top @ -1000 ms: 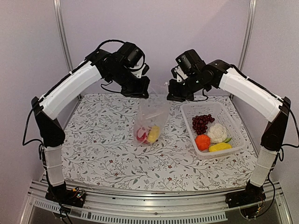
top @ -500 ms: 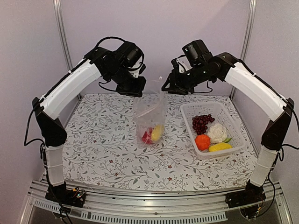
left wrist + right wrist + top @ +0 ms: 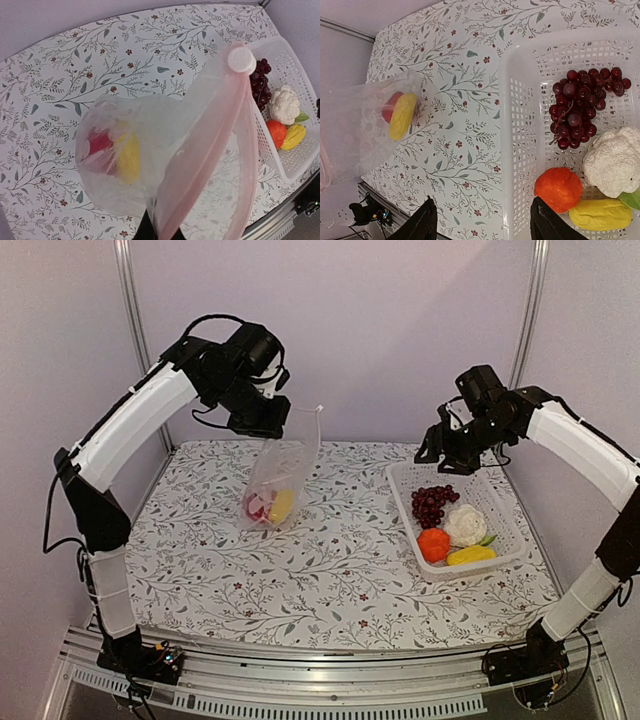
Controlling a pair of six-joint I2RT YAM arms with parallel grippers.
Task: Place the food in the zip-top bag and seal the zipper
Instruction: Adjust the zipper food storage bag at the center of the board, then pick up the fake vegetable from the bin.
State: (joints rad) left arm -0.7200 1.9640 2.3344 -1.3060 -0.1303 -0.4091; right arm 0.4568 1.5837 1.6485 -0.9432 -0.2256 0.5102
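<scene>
Bag (image 3: 283,465) aloft — left arm (image 3: 130,425) high

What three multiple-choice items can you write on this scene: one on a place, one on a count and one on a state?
1. Where is the grape bunch?
A. in the white basket
B. in the zip-top bag
C. held by the right gripper

2. How many food pieces lie in the basket?
A. two
B. four
C. six

3. In what state is the zip-top bag?
A. lying flat and empty
B. hanging from the left gripper
C. folded inside the basket

Answers:
1 A: the grapes lie inside the basket walls, and the right gripper is open with nothing between its fingers.
2 B: the grape bunch, cauliflower, orange fruit and yellow piece are there.
3 B: the left gripper pinches the bag's top edge, and the bag hangs below it with food inside.
</scene>
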